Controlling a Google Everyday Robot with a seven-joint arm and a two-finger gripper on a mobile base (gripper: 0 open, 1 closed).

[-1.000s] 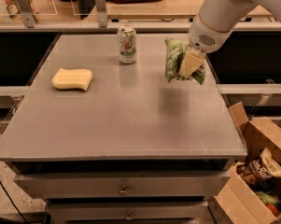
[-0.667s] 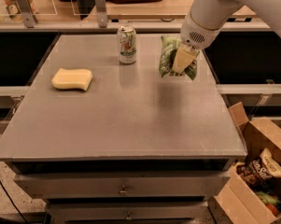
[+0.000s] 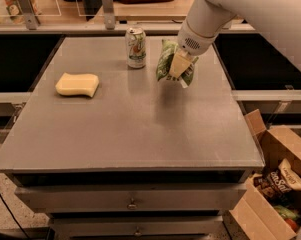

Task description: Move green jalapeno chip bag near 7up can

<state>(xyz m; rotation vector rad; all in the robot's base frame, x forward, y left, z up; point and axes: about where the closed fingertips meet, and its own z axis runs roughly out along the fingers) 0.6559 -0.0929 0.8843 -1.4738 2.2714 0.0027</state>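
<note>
Near the bench's (image 3: pixel 135 134) far edge, the gripper (image 3: pixel 179 68) is releasing the bag (image 3: pixel 164 62) aloft beside the can (image 3: pixel 135 47), apparently for placing.

White arm (image 3: pixel 250 9), gripper (image 3: pixel 177 69) at its tip (tan fingers (image 3: pixel 180 62))

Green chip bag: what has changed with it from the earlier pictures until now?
The gripper, now opening on the green jalapeno chip bag, has carried it toward the 7up can, not touching it. The can and the yellow sponge stayed in place.
</note>
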